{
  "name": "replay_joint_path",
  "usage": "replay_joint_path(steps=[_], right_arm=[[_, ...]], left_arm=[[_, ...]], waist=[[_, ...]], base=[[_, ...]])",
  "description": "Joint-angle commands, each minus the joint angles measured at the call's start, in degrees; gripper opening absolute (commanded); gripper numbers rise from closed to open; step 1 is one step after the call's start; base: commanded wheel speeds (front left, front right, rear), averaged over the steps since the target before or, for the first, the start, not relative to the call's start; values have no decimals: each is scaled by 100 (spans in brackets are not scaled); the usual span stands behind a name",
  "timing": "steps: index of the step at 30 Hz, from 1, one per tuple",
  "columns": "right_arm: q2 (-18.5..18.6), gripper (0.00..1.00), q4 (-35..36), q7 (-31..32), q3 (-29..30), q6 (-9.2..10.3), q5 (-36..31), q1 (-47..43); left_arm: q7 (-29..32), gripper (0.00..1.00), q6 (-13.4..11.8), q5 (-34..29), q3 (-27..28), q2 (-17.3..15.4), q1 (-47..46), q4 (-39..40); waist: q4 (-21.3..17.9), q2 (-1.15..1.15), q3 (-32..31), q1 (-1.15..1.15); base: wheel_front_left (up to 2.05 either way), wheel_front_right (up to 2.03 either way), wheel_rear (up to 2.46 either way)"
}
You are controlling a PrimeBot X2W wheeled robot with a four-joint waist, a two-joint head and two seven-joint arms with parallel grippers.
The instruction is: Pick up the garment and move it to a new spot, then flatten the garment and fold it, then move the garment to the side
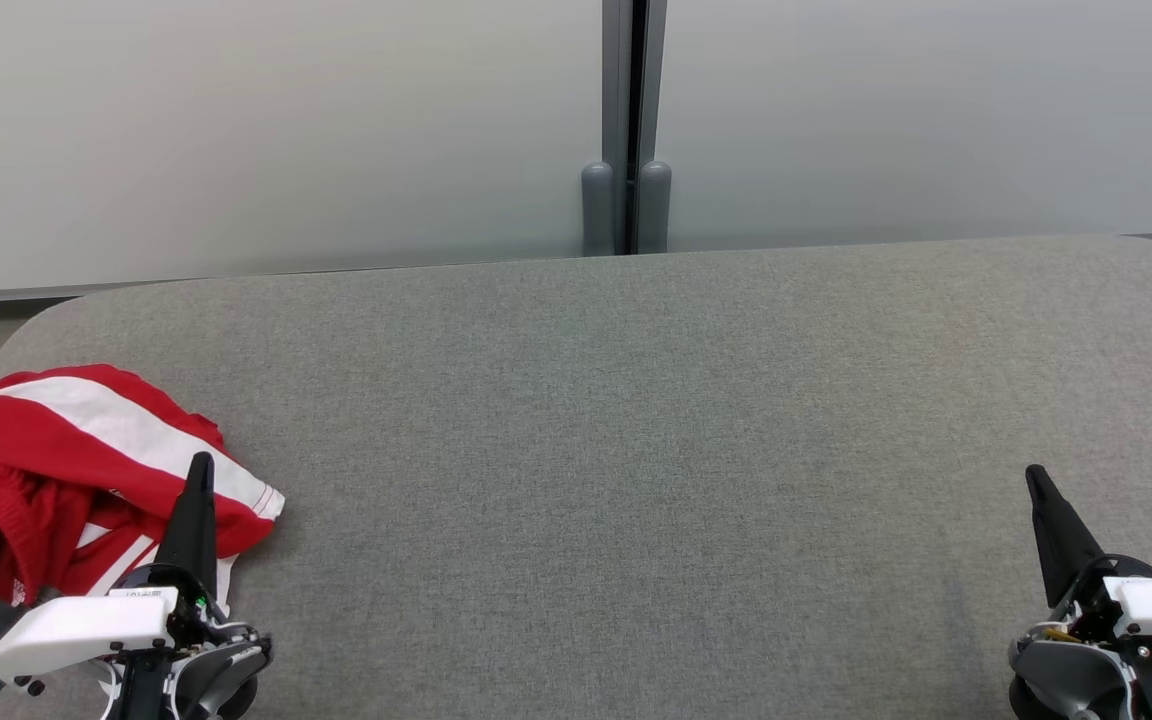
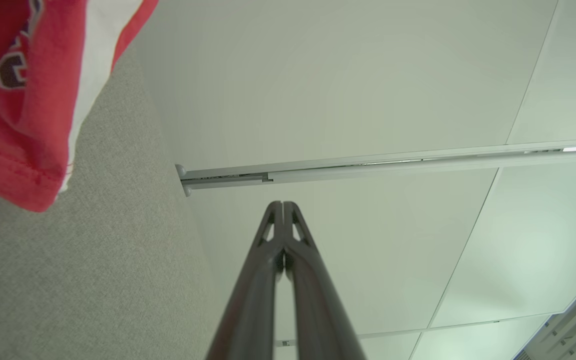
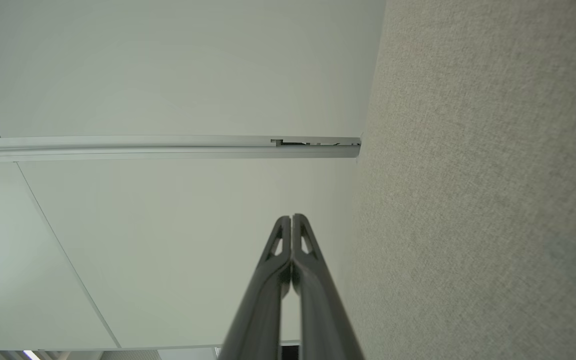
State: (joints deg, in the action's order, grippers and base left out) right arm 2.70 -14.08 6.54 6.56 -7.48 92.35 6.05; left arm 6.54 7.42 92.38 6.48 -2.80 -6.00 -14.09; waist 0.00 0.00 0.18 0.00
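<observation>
Worktop [image 1: 636,450], grey and cloth-covered, spans the head view, with a pale partition [image 1: 236,130] behind. Garment [image 1: 56,460], red with white stripes, lies crumpled at the left corner, close to the edge. Left end effector [image 1: 200,468] is at the heap's right side, fingers pressed together on nothing. Right end effector [image 1: 1034,476] sits well apart, likewise closed and empty. Likely risks: reaching in with closed fingers could shove the heap off the edge, and a shallow pinch might catch one layer only, dragging the cloth bunched.
</observation>
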Motion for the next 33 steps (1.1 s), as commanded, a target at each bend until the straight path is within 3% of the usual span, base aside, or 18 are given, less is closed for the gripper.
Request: replay_joint_path(steps=[1, 27, 28, 33], right_arm=[[30, 0, 18, 12, 6, -3, 13, 41], [30, 0, 18, 12, 6, -3, 13, 40], [0, 100, 1, 0, -3, 0, 1, 3], [-76, 100, -122, -31, -63, 1, 3, -148]], left_arm=[[13, 0, 21, 6, 17, -16, -65, 3], [13, 0, 21, 6, 17, -16, -65, 3], [-3, 100, 0, -1, 0, 1, 0, 0], [-52, 100, -5, -15, -32, 61, 183, -142]], waist=[[0, 0, 0, 0], [0, 0, 0, 0], [0, 0, 0, 0], [4, 0, 3, 0]], base=[[0, 0, 0], [0, 0, 0], [0, 0, 0], [0, 0, 0]])
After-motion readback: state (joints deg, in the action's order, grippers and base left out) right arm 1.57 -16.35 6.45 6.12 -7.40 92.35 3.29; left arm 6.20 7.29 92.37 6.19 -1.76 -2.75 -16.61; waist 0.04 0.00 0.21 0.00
